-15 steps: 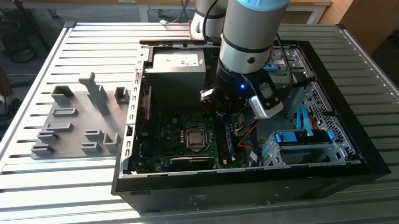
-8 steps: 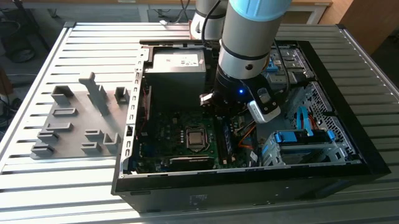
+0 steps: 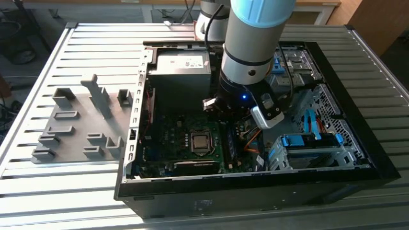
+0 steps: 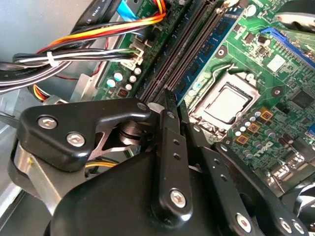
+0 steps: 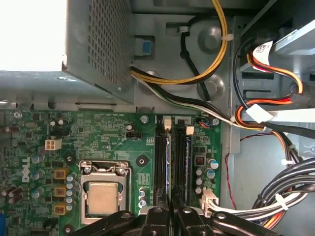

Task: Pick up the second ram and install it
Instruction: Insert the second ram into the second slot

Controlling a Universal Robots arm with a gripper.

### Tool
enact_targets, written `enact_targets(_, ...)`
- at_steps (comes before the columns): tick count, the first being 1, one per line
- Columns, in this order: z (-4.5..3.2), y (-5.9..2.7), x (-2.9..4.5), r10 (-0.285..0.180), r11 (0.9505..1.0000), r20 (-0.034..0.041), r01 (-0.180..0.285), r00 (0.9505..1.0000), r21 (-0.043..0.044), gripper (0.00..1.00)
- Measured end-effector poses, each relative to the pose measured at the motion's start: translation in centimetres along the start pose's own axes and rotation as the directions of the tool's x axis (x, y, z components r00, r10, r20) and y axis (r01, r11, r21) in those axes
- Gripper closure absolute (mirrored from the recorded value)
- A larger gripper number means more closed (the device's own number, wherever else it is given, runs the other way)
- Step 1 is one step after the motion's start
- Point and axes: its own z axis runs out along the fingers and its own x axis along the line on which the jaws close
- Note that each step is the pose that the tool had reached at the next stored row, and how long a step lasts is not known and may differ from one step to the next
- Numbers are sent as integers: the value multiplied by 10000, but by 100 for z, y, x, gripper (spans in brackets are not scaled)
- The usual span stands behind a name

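my gripper (image 5: 170, 216) | fingers close together, pinching the second ram (image 5: 169, 162) edge-on, as far as I can tell | ram lower centre of first wrist view, standing between the black slots (image 5: 160, 157) right of the CPU socket (image 5: 104, 196) | inside PC case (image 3: 357, 158)

Green motherboard (image 5: 113, 142) fills part of case floor. Bare processor (image 5: 102, 197) in metal socket frame. Four black memory slots (image 5: 161, 162) side by side, blue-green ram (image 5: 168, 164) standing in one. Black gripper (image 5: 169, 221) fingertips close together right over slots. Yellow, orange, black cables (image 5: 256, 118) beside board.
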Motion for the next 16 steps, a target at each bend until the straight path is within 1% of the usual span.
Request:
enact_targets(8,79,-1,3,62,10000,-76,-62,10000,2,86)
enact_targets(16,163,-2,9,63,10000,-134,-63,9999,4,86)
